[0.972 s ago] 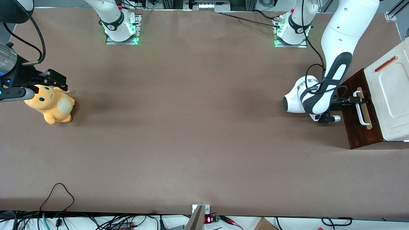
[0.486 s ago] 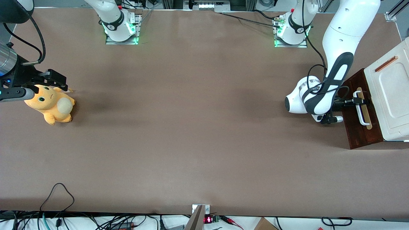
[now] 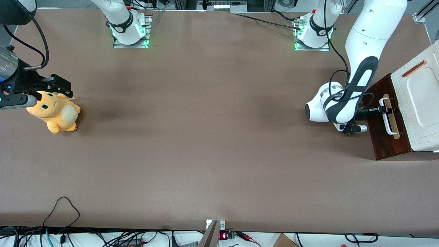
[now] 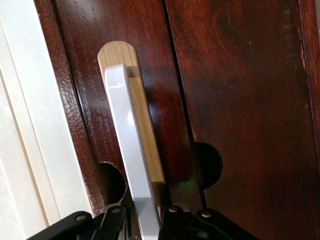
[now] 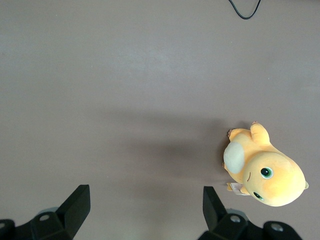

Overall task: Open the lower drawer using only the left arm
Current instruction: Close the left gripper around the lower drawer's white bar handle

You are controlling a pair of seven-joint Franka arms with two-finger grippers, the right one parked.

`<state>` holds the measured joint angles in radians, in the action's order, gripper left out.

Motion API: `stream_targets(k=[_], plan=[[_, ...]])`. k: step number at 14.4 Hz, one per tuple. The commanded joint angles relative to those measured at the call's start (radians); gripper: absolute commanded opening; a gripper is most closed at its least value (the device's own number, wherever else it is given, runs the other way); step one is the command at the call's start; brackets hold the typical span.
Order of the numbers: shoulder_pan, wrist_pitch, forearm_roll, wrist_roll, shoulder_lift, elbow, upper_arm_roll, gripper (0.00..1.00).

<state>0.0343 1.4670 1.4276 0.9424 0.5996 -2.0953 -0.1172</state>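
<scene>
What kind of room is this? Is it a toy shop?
Probably a robot lab, not a shop. Robot arm bases are bolted to a big brown table, cables trail along its edge, and the left arm has its gripper at the white handle of the lower drawer.

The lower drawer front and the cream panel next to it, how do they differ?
The lower drawer is dark reddish-brown wood; the cream panel is smooth off-white. The drawer carries a white bar handle with the left arm's tool at it; the panel has a small copper strip, untouched.
</scene>
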Motion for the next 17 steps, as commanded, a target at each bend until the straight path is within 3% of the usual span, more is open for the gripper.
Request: stream_targets(k=[1, 6, 7, 17], plan=[[0.036, -0.004, 0.022, -0.007, 0.000, 0.015, 0.018, 0.09], [0.087, -0.002, 0.007, -0.008, -0.011, 0.017, 0.008, 0.01], [0.101, -0.002, -0.028, -0.007, -0.012, 0.020, 0.007, 0.01], [0.233, -0.005, -0.125, -0.014, -0.021, 0.075, -0.058, 0.00]])
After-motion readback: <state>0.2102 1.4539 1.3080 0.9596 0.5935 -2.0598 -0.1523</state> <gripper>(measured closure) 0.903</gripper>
